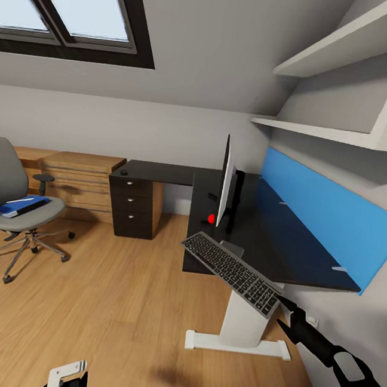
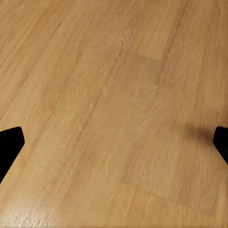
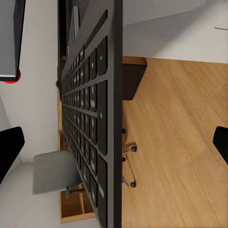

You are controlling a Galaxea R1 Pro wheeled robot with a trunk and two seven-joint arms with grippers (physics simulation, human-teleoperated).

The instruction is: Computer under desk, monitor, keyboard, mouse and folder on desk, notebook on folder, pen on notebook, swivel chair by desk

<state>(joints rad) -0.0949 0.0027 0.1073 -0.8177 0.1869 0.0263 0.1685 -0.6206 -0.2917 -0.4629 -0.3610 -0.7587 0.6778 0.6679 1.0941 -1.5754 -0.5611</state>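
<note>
The right tool (image 1: pixel 280 299) is clamped on the keyboard (image 1: pixel 232 272) end, carrying it near the monitor (image 1: pixel 225 182) for placing there.

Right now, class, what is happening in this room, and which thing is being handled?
The right gripper holds the keyboard in the air by one end, at the front edge of the desk. The monitor already stands on the desk. The blue folder lies on the chair. The left gripper hangs open over the floor.
</note>
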